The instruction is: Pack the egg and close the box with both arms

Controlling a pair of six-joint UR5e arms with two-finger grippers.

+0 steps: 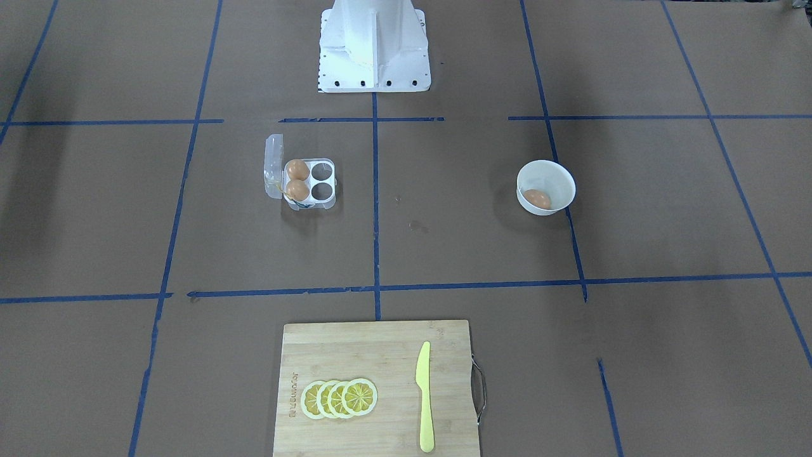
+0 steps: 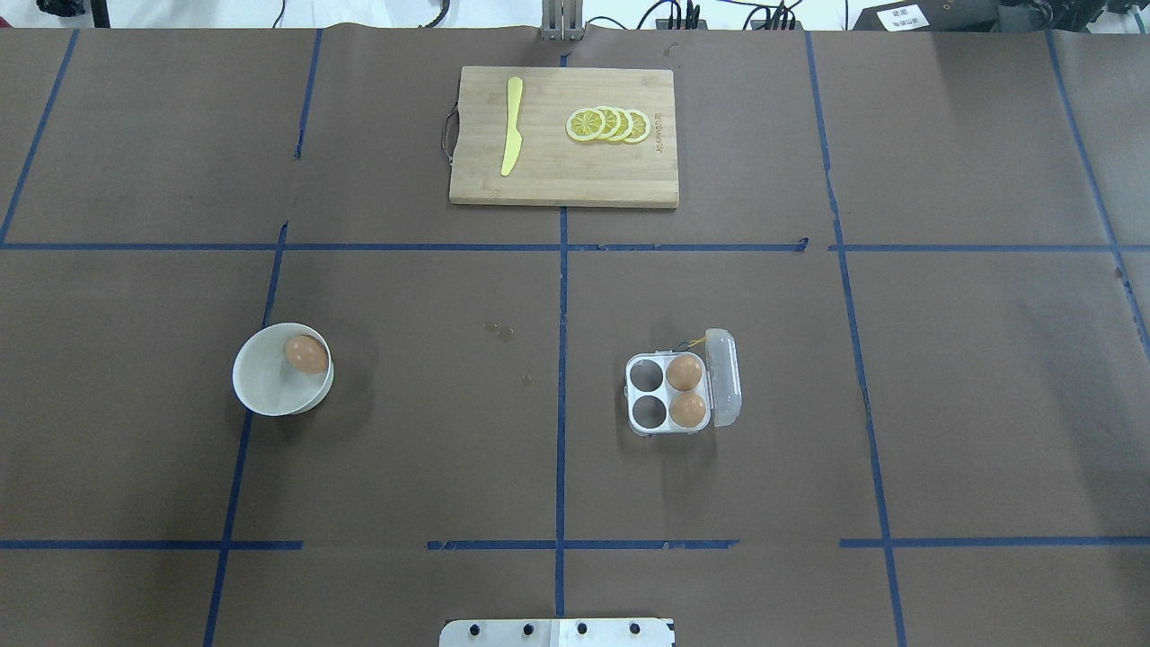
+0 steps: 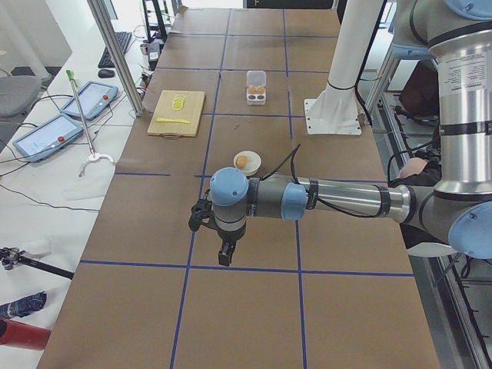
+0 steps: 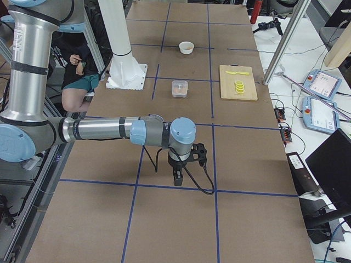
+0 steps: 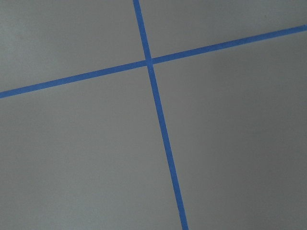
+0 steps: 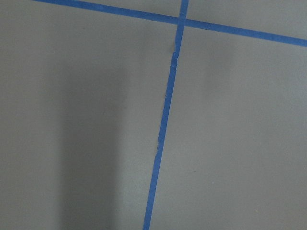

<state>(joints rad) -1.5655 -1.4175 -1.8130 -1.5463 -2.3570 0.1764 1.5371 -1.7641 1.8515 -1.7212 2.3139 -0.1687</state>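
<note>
One orange-brown egg [image 2: 306,354] lies in a round white bowl [image 2: 260,386], which also shows in the front view [image 1: 558,174]. The clear box [image 2: 644,371] stands open with its lid [image 2: 724,377] raised at one side. Two more eggs [image 2: 685,371] fill the cells next to the lid, and the other two cells are empty. The box also shows in the front view [image 1: 322,170]. My left gripper [image 3: 224,260] and right gripper [image 4: 178,181] hang over bare table near its two ends, far from the box. I cannot tell whether they are open or shut.
A wooden cutting board [image 2: 575,175] with lemon slices [image 2: 609,125] and a yellow knife [image 2: 511,126] lies at the far middle. The white pedestal base [image 1: 374,70] stands at the robot's side. Blue tape lines cross the brown table.
</note>
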